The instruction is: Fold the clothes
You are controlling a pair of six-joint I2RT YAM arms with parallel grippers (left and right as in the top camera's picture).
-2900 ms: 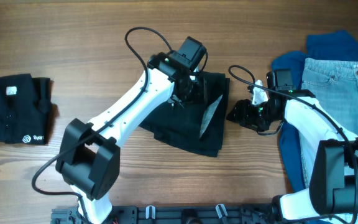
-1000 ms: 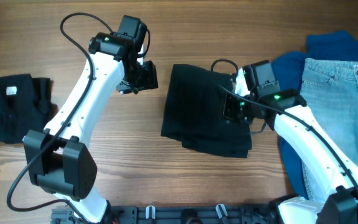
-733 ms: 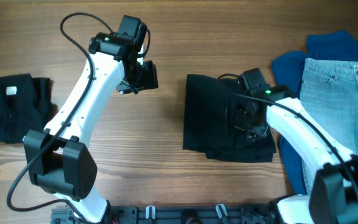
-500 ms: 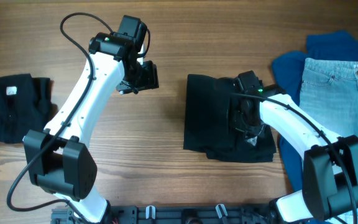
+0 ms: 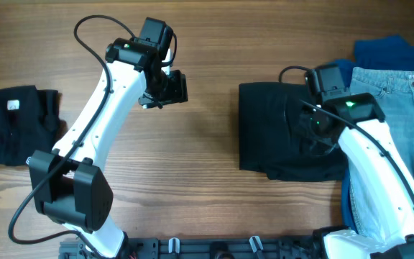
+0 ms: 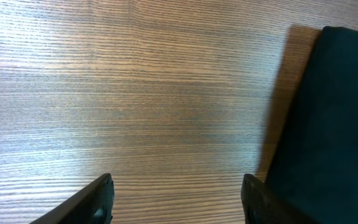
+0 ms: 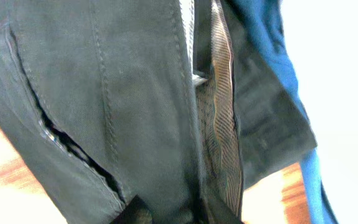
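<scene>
Black shorts slid rightward, right claw opening

The left arm climbs from its base at 7 o'clock toward 11 o'clock, its wrist bent so the left pincer faces 3 o'clock with its fingers spread wide above the surface. The right arm reaches from 5 o'clock toward 1 o'clock. The right pincer points down, opening above the black cloth.
</scene>
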